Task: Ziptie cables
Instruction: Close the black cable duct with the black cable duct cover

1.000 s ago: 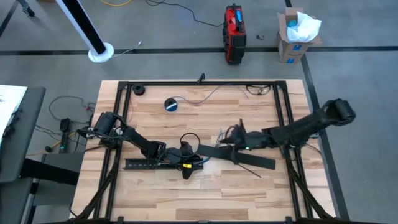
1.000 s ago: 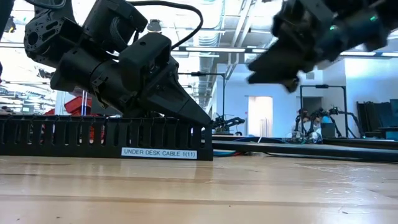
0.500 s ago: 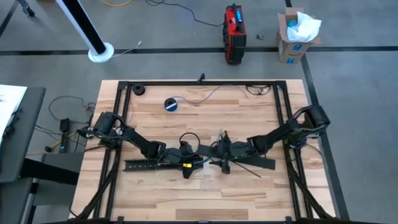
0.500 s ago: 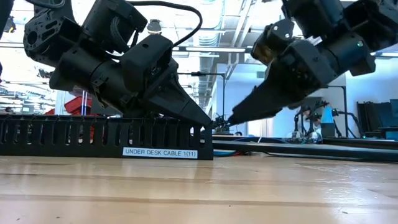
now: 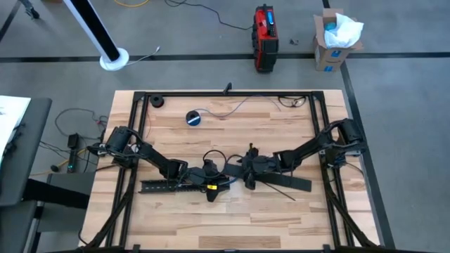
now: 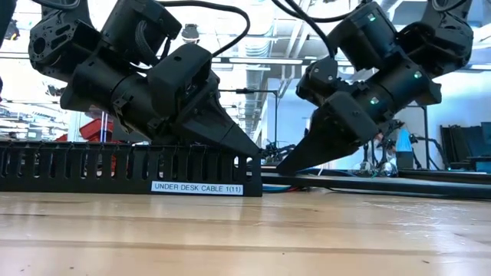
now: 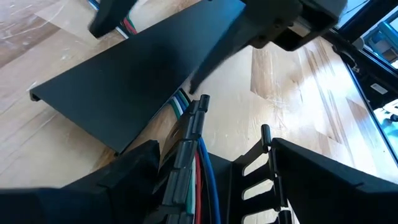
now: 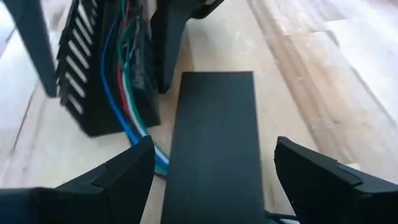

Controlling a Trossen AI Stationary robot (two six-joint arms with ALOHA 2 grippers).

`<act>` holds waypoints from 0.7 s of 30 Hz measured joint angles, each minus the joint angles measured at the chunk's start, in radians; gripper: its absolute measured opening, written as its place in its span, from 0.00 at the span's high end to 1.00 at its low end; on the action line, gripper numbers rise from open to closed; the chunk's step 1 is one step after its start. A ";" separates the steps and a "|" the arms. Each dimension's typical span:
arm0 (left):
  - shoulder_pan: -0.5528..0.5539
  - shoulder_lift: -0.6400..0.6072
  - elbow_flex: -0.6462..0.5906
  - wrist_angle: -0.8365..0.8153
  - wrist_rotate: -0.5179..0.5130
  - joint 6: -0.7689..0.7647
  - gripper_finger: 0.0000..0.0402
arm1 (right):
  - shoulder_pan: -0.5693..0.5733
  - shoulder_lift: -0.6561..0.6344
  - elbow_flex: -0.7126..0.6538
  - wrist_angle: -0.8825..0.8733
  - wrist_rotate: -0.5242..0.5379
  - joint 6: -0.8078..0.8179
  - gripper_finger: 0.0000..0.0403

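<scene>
Right gripper (image 5: 247, 176) hangs with fingers spread over the flat black plastic lid strip (image 8: 214, 149), and the thin blue, green, red and white cables (image 8: 134, 115) emerge at its 9 o'clock, just beside it. They run roughly 3 to 9 across the wooden table (image 5: 281, 130), inside the black slotted plastic cable tray (image 6: 126, 170). Left gripper (image 5: 211, 179) sits right at the tray's end with its fingers apart either side of the bundle (image 7: 194, 171), so it looks nearer. Both arms reach low and inward.

Slotted tray (image 5: 163, 185) and flat cover (image 5: 271, 176) (mid-table) block the centre.
</scene>
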 joint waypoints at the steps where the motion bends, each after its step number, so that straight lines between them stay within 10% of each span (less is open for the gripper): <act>1: 0.000 0.000 0.000 0.000 0.000 0.000 0.26 | 0.000 0.000 0.000 -0.001 -0.006 0.000 0.23; 21: 0.000 0.000 0.000 -0.001 -0.037 0.002 0.26 | -0.028 0.036 0.001 -0.013 -0.021 0.018 0.23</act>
